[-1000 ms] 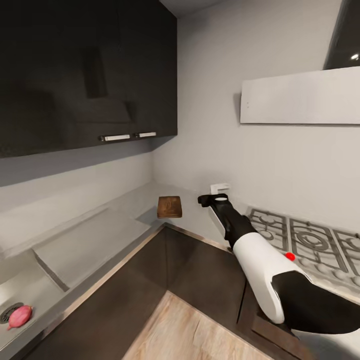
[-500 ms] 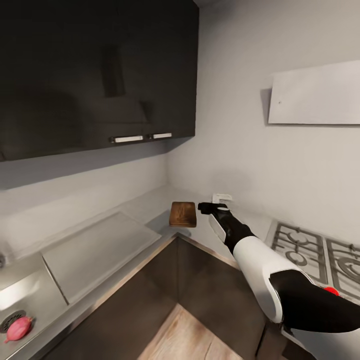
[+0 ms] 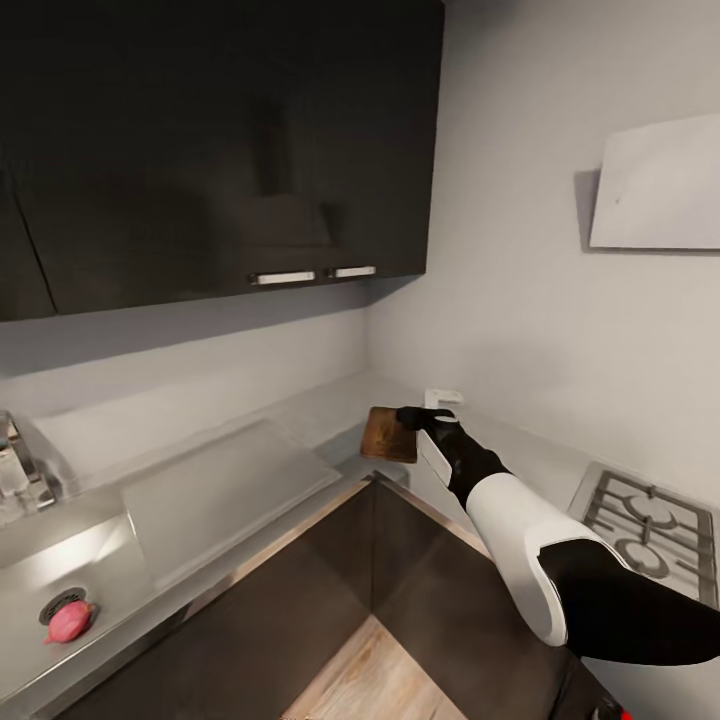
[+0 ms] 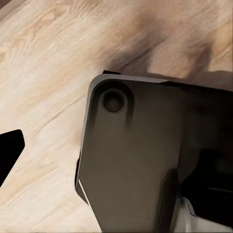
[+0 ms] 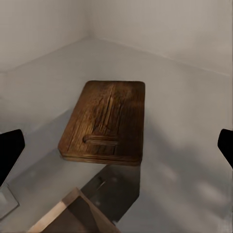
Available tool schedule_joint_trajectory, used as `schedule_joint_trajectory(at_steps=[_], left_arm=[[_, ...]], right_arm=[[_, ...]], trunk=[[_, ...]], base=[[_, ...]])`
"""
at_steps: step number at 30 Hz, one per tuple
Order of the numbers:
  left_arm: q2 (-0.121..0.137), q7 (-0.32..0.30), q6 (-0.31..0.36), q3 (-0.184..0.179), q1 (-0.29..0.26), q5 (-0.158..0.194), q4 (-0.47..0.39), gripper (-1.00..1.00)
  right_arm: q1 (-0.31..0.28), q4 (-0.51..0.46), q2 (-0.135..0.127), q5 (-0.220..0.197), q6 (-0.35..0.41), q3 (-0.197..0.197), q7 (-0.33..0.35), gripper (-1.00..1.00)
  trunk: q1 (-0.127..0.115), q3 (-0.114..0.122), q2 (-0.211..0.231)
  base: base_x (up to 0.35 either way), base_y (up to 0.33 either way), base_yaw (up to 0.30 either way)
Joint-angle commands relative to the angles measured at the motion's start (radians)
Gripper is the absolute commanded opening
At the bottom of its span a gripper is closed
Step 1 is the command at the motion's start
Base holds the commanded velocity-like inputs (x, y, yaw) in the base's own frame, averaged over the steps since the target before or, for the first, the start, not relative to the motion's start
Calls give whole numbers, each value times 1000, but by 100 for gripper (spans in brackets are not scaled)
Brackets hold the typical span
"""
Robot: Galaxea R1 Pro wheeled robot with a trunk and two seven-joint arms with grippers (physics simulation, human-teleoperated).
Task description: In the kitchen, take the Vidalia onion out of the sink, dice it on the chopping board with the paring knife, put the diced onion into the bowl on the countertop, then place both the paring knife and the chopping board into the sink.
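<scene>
A pinkish Vidalia onion [image 3: 68, 620] lies in the steel sink [image 3: 60, 560] beside the round drain, at the lower left of the head view. The dark brown chopping board [image 3: 386, 435] sits at the inner corner of the grey countertop [image 3: 300, 415], partly over its front edge, with a shadow beneath it. My right gripper [image 3: 408, 414] is open just beside the board's right end. In the right wrist view the board [image 5: 108, 121] lies ahead of my right gripper [image 5: 116, 148], untouched. My left gripper [image 4: 116, 155] hangs open over the robot's base and the wooden floor.
A flat drainboard [image 3: 225, 490] lies between sink and corner, and the tap [image 3: 15, 465] stands at the far left. Dark wall cabinets [image 3: 220, 150] hang overhead. A gas hob [image 3: 650, 530] sits to the right, with a white part of my right gripper showing behind its black fingers.
The head camera has turned left, so the whole picture slid right: the tap and more of the sink came in, and the hob slid partly out. My right gripper stays beside the board.
</scene>
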Motion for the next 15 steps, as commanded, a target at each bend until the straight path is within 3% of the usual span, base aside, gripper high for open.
schedule_joint_trajectory(at_steps=[1,15], left_arm=[[0,0,-6,3,0,4,3,100],[-8,0,-6,2,0,4,8,100]], right_arm=[[0,-1,0,-10,4,6,-8,100],[0,1,0,-10,8,6,-10,100]], trunk=[[0,0,-1],[0,0,-1]], base=[[1,-157,216],[0,-18,31]])
